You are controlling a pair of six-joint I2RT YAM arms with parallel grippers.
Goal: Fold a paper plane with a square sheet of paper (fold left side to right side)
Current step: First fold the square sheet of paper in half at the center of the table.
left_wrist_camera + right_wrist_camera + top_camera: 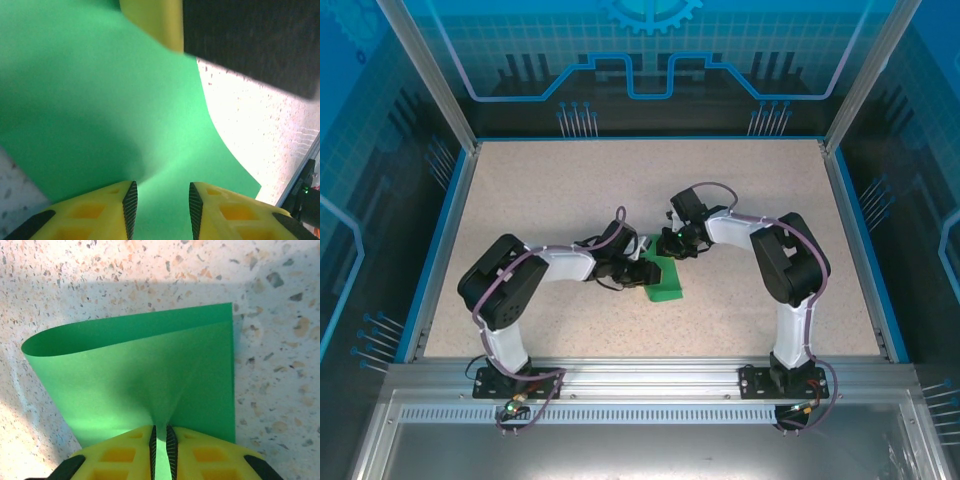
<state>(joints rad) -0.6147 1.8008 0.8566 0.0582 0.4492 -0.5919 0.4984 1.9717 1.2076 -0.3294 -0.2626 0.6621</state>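
Right end effector (161,436) pinches green sheet (150,365); speckled tabletop (570,190), blue walls (380,150).

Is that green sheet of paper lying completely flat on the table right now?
No, the green paper curls up off the table in a rounded loop, with one part pinched in the right pincer.

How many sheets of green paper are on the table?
1. The green paper sits in the middle of the table, curled over itself; the right fingers pinch one edge, the left fingers are open over it.
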